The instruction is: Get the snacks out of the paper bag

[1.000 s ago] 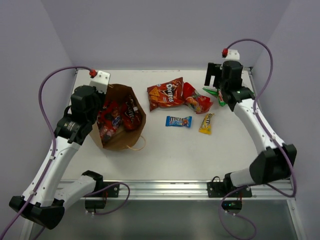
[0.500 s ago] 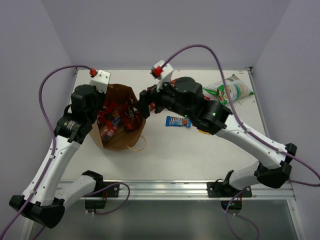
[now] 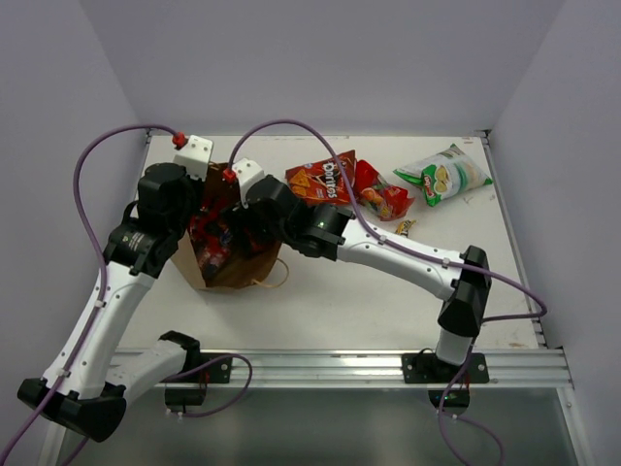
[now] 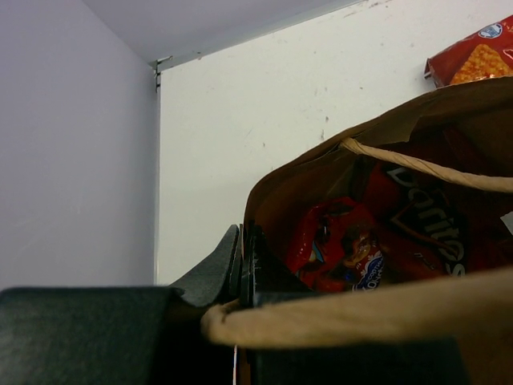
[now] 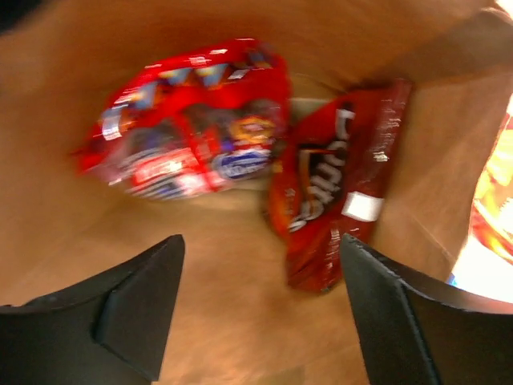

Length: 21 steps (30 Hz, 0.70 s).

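Tabletop (image 3: 388, 301) paper bag (image 3: 233, 277): snacks (image 5: 192, 120) seemingly just beyond right gripper (image 5: 261, 241).

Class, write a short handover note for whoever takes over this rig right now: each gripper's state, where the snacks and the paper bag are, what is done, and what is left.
Left gripper: shut on the rim of the paper bag.
Right gripper: open, inside the bag's mouth, holding nothing.
Done, out on the table: Doritos bag, small red bag, green-white chip bag, yellow candy packet.
Left, inside the bag: red cookie bag, second Doritos bag.
Next, probably: close on one of those two and lift it out.
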Motion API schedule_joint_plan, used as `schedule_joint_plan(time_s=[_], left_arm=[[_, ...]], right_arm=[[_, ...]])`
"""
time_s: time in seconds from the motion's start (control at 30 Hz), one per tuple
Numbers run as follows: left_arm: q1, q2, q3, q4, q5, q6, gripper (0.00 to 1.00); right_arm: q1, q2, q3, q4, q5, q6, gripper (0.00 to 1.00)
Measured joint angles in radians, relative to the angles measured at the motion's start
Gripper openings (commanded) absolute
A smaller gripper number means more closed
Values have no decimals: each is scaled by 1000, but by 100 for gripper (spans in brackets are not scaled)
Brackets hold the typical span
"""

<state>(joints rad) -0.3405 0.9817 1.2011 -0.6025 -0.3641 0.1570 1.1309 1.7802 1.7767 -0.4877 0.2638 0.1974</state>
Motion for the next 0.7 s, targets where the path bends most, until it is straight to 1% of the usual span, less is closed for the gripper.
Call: schedule_joint_plan(time_s=[0.03,0.13,0.3,0.43,0.57,0.67,0.7], left_arm=[[0,0,0,-1,2,-1,0],[0,-4,3,-11,10,-7,0],[0,-16,7,-24,32,-8,0],[0,-21,8,-34,52,-8,0],[0,-23,9,-40,74,-8,0],[0,-23,9,-44,84,-8,0],[0,-23,9,-44,88,-8,0]], right_arm=[[-3,12,3,0,24,2,86],[-22,44,12,-2,89,9,89],[-60,100,37,-6,159,12,91],[-89,158,66,-4,162,12,88],[-112,206,68,24,122,3,81],[-125,225,56,78,80,-17,66],[-129,227,49,100,69,-26,55]])
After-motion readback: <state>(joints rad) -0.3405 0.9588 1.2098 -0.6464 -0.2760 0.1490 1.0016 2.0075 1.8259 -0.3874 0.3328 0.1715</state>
